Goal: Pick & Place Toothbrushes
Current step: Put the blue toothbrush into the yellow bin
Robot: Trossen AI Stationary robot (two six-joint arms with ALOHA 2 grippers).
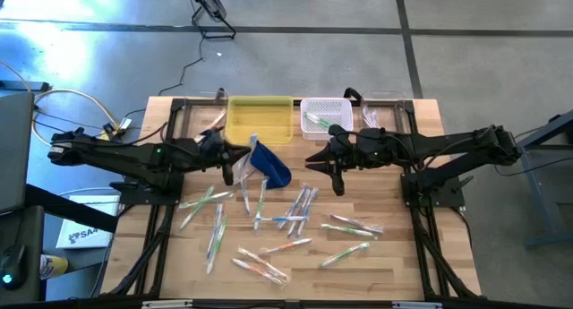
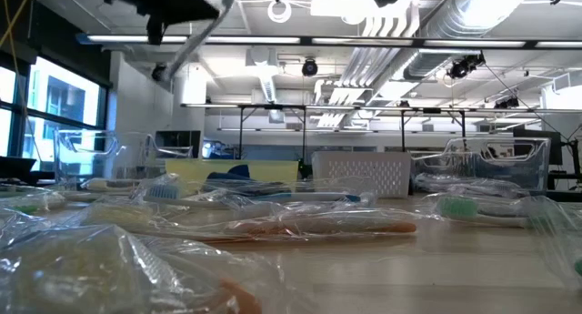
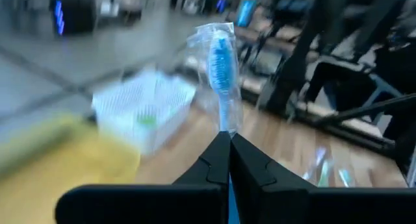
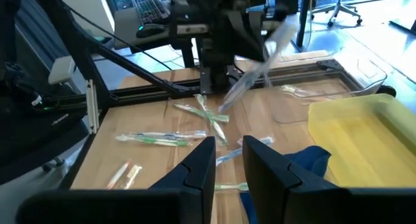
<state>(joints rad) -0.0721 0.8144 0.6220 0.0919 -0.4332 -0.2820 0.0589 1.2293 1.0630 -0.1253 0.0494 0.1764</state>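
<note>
The wooden surface (image 1: pixel 394 255) carries a yellow bin (image 1: pixel 260 121) and a white basket (image 1: pixel 326 115) side by side at its far edge, with a dark blue pouch (image 1: pixel 271 163) lying just in front of the bin. Wrapped toothbrushes (image 1: pixel 295 210) are scattered across the middle and near part of the surface, their long axes pointing every which way, most lying flat; at least 1 green-accented brush rests inside the white basket. The left end effector (image 1: pixel 235 157) hovers above the surface near the bin's front corner, its fingers pinched tight on a wrapped blue toothbrush (image 3: pixel 221 68), which sticks straight out past the fingertips with its bristle head at the far end. The right end effector (image 1: pixel 335 173) hangs in front of the white basket, its 2 fingers (image 4: pixel 198 165) narrowly apart and holding nothing.
</note>
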